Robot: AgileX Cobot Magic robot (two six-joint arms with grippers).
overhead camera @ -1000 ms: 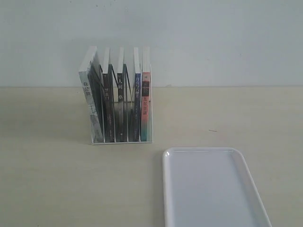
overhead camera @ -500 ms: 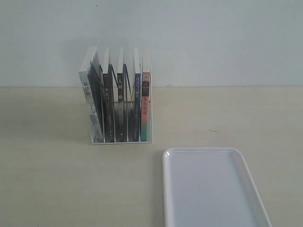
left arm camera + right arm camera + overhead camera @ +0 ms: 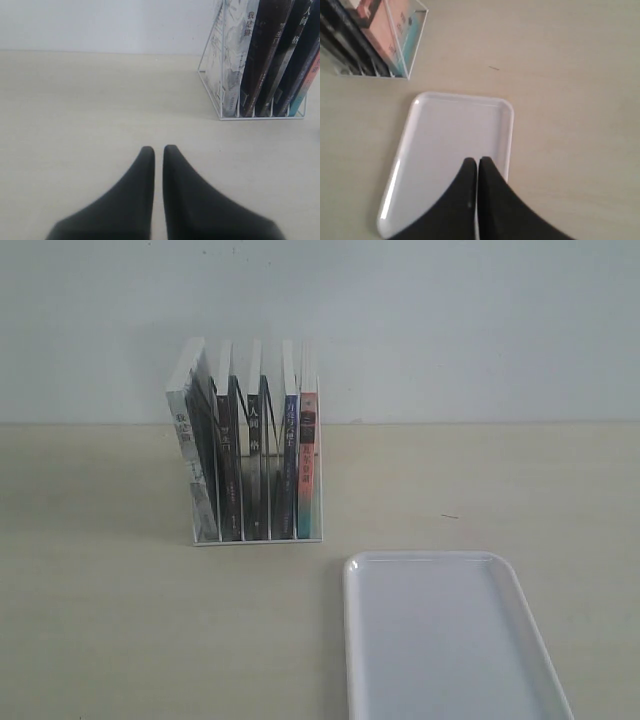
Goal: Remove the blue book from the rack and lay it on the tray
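Observation:
The wire rack [image 3: 258, 540] stands at the back left of the table, holding several upright books. The blue book [image 3: 287, 468] is second from the rack's right end, its dark blue spine facing front, beside the pink-and-teal-spined book [image 3: 308, 465]. The white tray [image 3: 445, 640] lies flat at the front right and holds nothing. Neither gripper shows in the exterior view. My left gripper [image 3: 159, 149] is shut with nothing in it, low over bare table and short of the rack [image 3: 212, 92]. My right gripper [image 3: 477, 161] is shut and held high, short of the tray [image 3: 450, 135].
A white-spined book [image 3: 185, 455] and two black-spined books [image 3: 229, 465] fill the rack's left slots. A pale wall runs behind the table. A small dark mark [image 3: 449, 516] lies on the tabletop right of the rack.

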